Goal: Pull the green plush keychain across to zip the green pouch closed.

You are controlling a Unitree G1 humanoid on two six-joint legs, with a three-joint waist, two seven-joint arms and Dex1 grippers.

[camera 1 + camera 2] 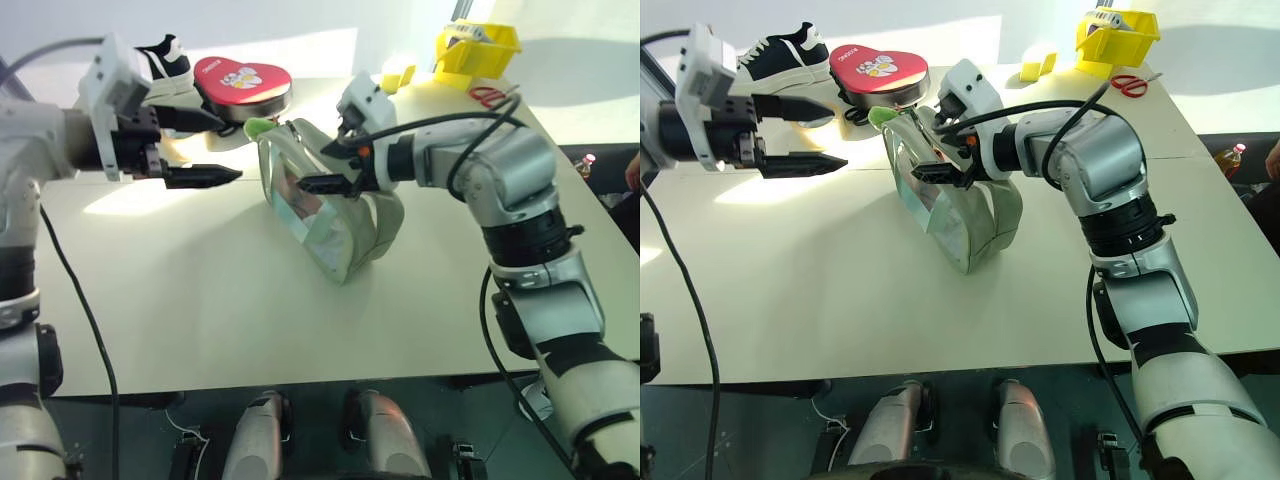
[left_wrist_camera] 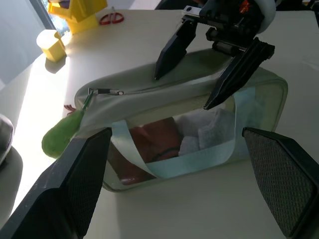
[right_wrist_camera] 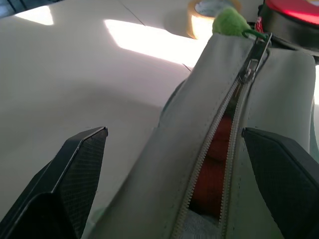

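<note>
Green pouch (image 1: 325, 215) sits unzipped, green plush keychain (image 3: 228, 21) at its far end; my right end effector (image 2: 209, 69) straddles it released, left end effector (image 1: 205, 145) released nearby.

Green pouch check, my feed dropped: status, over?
Both grippers open: right gripper over green pouch, left gripper beside it. Zipper open, green plush keychain at far end, ungrasped. Nothing blocking.
</note>
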